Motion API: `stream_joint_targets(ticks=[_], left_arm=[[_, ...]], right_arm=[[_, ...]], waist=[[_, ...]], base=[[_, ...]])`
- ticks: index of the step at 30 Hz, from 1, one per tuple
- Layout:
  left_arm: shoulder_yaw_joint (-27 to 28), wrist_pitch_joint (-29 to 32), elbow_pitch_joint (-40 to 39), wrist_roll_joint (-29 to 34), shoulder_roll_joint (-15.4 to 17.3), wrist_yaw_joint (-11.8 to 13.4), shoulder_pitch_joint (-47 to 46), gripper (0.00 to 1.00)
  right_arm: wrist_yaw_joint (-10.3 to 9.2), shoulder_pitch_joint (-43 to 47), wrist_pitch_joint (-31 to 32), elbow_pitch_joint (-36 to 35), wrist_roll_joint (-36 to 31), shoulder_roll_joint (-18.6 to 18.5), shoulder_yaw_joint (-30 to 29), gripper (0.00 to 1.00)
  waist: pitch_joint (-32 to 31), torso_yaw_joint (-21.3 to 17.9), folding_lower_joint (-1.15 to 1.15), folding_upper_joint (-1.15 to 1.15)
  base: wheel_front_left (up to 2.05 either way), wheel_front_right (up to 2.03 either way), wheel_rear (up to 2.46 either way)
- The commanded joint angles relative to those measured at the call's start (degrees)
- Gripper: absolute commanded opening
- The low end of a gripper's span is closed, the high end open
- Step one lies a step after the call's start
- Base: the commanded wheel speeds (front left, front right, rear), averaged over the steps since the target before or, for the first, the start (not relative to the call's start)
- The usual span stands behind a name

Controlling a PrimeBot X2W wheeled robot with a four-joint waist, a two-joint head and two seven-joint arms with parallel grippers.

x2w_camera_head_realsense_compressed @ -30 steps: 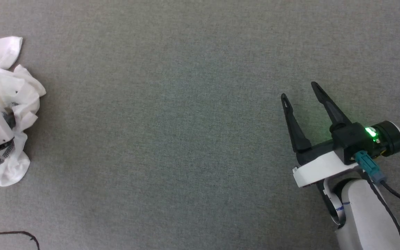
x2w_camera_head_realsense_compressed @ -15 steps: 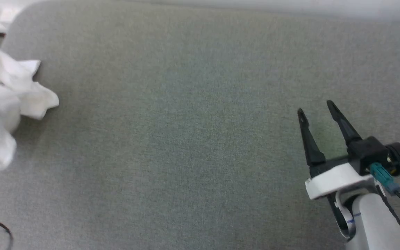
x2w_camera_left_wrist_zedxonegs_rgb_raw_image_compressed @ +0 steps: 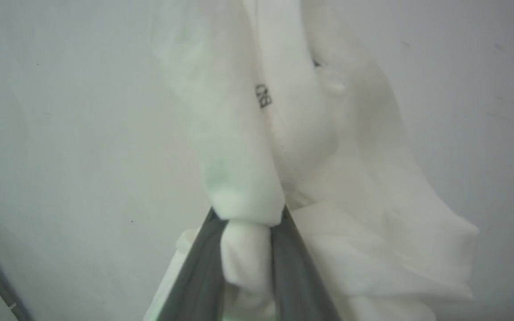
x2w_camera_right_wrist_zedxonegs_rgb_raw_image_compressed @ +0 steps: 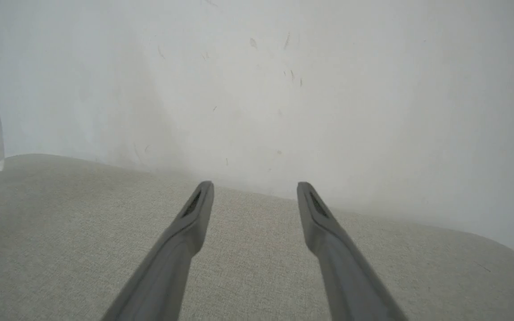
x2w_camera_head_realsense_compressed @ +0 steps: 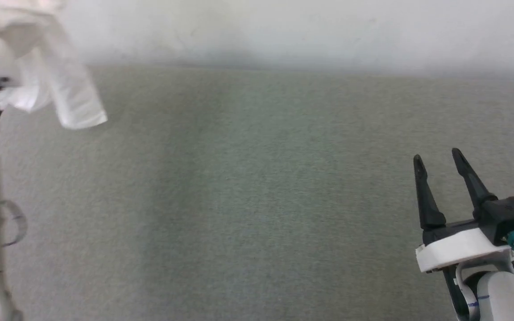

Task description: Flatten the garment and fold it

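While the head view is blurred at its left edge, it does show the garment (x2w_camera_head_realsense_compressed: 67, 96) hanging in a white bunch at the upper left, apparently lifted off the grey surface (x2w_camera_head_realsense_compressed: 257, 200). The right claw (x2w_camera_head_realsense_compressed: 437, 156) hovers at the lower right, well apart from it, jaws spread wide with nothing between them.

Seen from the left wrist, the left claw (x2w_camera_left_wrist_zedxonegs_rgb_raw_image_compressed: 248, 218) is closed most of the way on a thick wad of garment (x2w_camera_left_wrist_zedxonegs_rgb_raw_image_compressed: 257, 133). Cloth bulges between and above the fingers, and the rest drapes away in front of the wall (x2w_camera_left_wrist_zedxonegs_rgb_raw_image_compressed: 60, 111).

From the right wrist, the right claw (x2w_camera_right_wrist_zedxonegs_rgb_raw_image_compressed: 255, 185) stands wide and empty above the surface (x2w_camera_right_wrist_zedxonegs_rgb_raw_image_compressed: 83, 223).

The hold is the weak point. A pinched wad of several layers may slide out under the hanging weight. It may also land as crumpled as it hangs, since no edge or corner is picked out. The right claw would then have to search the folds and could catch two layers at once.
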Motion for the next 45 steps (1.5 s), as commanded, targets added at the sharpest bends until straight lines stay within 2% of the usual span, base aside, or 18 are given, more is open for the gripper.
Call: stream_joint_targets(ticks=[1, 5, 11, 14, 18, 22, 25, 26, 27, 28, 29, 36, 45], left_arm=[[-0.47, -0.49, -0.85, -0.71, -1.40, -0.36, -0.40, 0.00], [-2.94, -0.36, -5.43, -2.89, -6.17, -1.81, 1.52, 0.00], [-9.93, 2.10, -14.86, -5.39, -14.86, -3.37, 7.16, 0.00], [-13.56, 4.04, -18.99, -5.99, -17.68, -3.69, 11.65, 0.00], [-17.23, 5.56, -20.09, -6.70, -19.59, -3.43, 20.53, 0.00], [-20.04, 7.09, -14.41, -8.24, -20.23, -3.43, 30.81, 0.00], [-22.16, 6.09, -9.50, -7.36, -20.19, -3.16, 35.93, 0.00], [-22.91, 5.55, -8.11, -7.17, -20.36, -3.21, 37.12, 0.06], [-23.74, 4.98, -6.83, -7.14, -20.59, -3.40, 38.00, 0.40], [-24.53, 4.16, -5.70, -6.90, -20.75, -3.56, 38.53, 0.89], [-24.98, 3.03, -4.86, -6.64, -20.89, -3.56, 38.79, 1.00], [-24.25, -10.40, -6.86, -7.91, -22.51, -2.08, 39.10, 1.00], [-18.45, -12.63, -17.55, -7.82, -22.42, 2.34, 42.33, 1.00]], right_arm=[[-0.06, 0.84, 0.18, -0.52, 0.49, 0.10, -0.17, 1.00], [-0.06, 2.25, 1.24, -2.35, 1.01, 0.10, -0.56, 1.00], [-0.06, 4.20, 2.82, -4.12, 1.20, 0.10, -1.75, 1.00], [-0.06, 4.72, 3.27, -4.78, 1.36, 0.10, -2.05, 1.00], [-0.06, 5.29, 3.68, -5.38, 1.65, 0.10, -1.64, 1.00], [-0.06, 5.49, 3.83, -5.30, 2.03, 0.10, -0.59, 1.00], [-0.06, 5.77, 3.86, -5.26, 2.29, 0.10, -0.44, 1.00], [-0.06, 5.89, 3.87, -5.22, 2.33, 0.10, -0.50, 1.00], [-0.06, 6.03, 3.90, -5.20, 2.38, 0.10, -0.62, 1.00], [-0.06, 6.15, 3.91, -5.18, 2.48, 0.10, -0.73, 1.00], [-0.06, 6.21, 3.96, -5.09, 2.53, 0.10, -0.66, 1.00], [-0.06, 7.41, 4.21, -4.44, 4.17, 0.10, -1.16, 1.00], [-0.06, 9.38, 4.88, -4.87, 4.00, 0.10, -1.14, 1.00]], waist=[[-2.71, -3.70, 0.01, 0.00], [-3.67, -7.12, 0.01, 0.00], [-4.03, -11.55, 0.01, 0.00], [-3.83, -13.38, 0.01, 0.00], [-3.46, -15.34, 0.01, 0.00], [-3.15, -16.77, 0.01, 0.00], [-2.97, -16.79, 0.01, 0.00], [-2.94, -16.55, 0.01, 0.00], [-2.89, -16.18, 0.01, 0.00], [-2.87, -15.81, 0.01, 0.00], [-2.93, -15.56, 0.01, 0.00], [-4.80, -12.73, 0.01, 0.00], [-7.51, -10.84, 0.01, 0.00]], base=[[0.00, 0.00, 0.00], [0.00, 0.00, 0.00], [0.00, 0.00, 0.00], [0.00, 0.00, 0.00], [0.00, 0.00, 0.00], [0.00, 0.00, 0.00], [0.00, 0.00, 0.00], [0.00, 0.00, 0.00], [0.00, 0.00, 0.00], [0.00, 0.00, 0.00], [0.00, 0.00, 0.00], [0.00, 0.00, 0.00], [0.00, 0.00, 0.00]])
